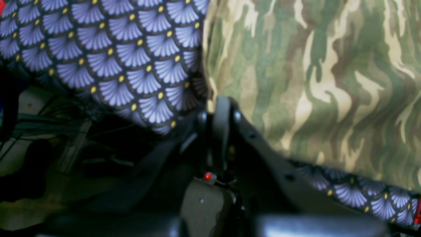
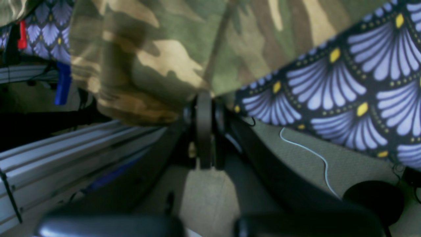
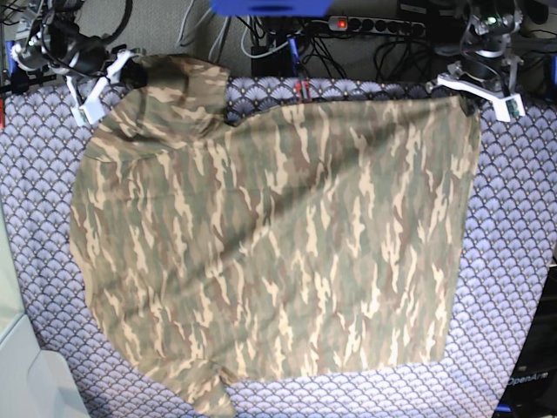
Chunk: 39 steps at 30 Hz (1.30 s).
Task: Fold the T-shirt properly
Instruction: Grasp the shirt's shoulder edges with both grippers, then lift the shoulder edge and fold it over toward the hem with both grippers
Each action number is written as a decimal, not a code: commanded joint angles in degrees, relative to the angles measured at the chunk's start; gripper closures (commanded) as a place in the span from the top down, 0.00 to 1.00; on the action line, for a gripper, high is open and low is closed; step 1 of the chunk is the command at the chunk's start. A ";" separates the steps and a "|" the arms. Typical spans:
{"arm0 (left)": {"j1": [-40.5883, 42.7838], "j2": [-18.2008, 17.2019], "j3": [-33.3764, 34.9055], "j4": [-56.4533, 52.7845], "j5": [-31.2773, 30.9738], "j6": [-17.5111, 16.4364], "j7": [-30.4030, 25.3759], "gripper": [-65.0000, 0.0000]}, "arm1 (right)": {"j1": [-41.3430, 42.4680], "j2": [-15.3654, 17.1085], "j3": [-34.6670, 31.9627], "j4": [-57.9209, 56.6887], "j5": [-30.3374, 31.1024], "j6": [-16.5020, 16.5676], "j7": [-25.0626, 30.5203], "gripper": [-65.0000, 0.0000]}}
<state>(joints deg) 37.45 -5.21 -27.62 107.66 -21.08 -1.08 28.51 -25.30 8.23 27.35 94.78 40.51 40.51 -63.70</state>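
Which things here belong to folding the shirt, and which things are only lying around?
For the job:
T-shirt
left gripper
right gripper

Only around:
table cloth
power strip
cables

We seem to be in a robotics lab: a power strip (image 3: 370,24) with tangled cables (image 3: 287,48) behind the cloth-covered table (image 3: 513,226), aluminium frame rails (image 2: 65,154), bare carpeted floor (image 2: 210,197).

purple scallop tablecloth (image 3: 513,261), perhaps cables (image 3: 383,48)
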 commanded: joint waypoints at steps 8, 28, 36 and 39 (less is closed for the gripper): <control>0.57 -0.55 -0.30 0.96 0.29 0.33 -1.22 0.01 | 0.38 0.17 -0.15 0.12 -1.79 -0.51 0.36 0.00; 0.48 -0.55 -0.30 0.78 0.03 0.33 -1.22 0.01 | 1.87 0.96 -0.41 2.84 -1.79 -0.51 -1.13 0.14; 0.48 -0.55 -0.30 0.78 0.03 0.33 -1.22 0.01 | 1.87 0.61 -0.32 2.93 -1.26 -0.51 -2.63 0.43; 0.39 -0.46 -0.30 0.87 0.03 0.33 -1.22 0.01 | 1.87 0.34 -0.06 2.93 -1.52 -0.51 -2.45 0.44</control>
<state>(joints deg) 37.43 -5.21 -27.44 107.63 -21.08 -1.08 28.51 -23.35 8.03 26.94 97.27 40.56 40.03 -65.58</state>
